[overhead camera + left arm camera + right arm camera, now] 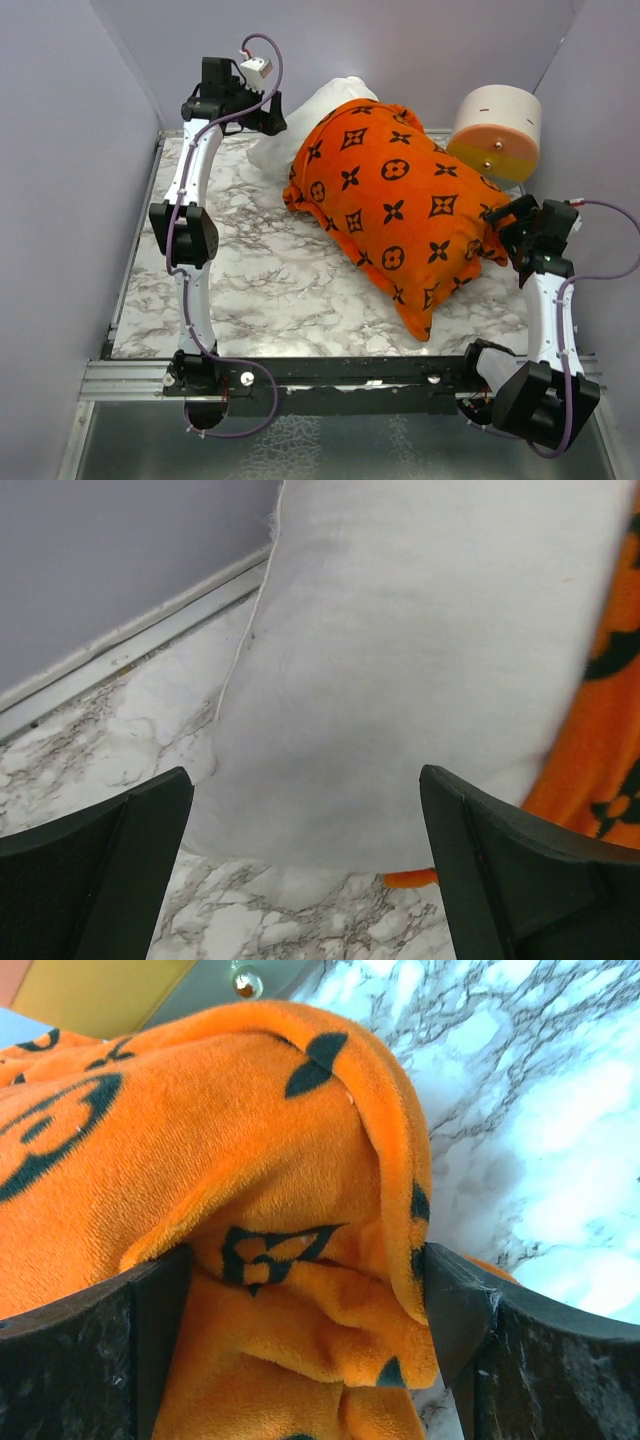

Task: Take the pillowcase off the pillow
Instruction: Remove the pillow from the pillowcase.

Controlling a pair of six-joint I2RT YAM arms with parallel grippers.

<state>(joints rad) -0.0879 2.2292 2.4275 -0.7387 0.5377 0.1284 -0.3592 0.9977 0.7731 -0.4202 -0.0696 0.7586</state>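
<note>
The orange pillowcase [400, 210] with black flower marks covers most of the white pillow [330, 110], whose bare end sticks out at the far left. My left gripper [272, 120] is open at that bare end. In the left wrist view the pillow [400, 680] fills the space ahead of the gripper [305, 780], with the pillowcase edge [600, 750] at the right. My right gripper [500, 235] is at the pillowcase's right corner. In the right wrist view it [307, 1260] is open, with bunched pillowcase fabric [200, 1160] lying between its fingers and touching both.
A white, orange and yellow cylinder [495, 130] stands at the back right, close behind the right gripper. The marble tabletop [260, 290] is walled by lilac panels at the left, back and right. A metal rail runs along the near edge.
</note>
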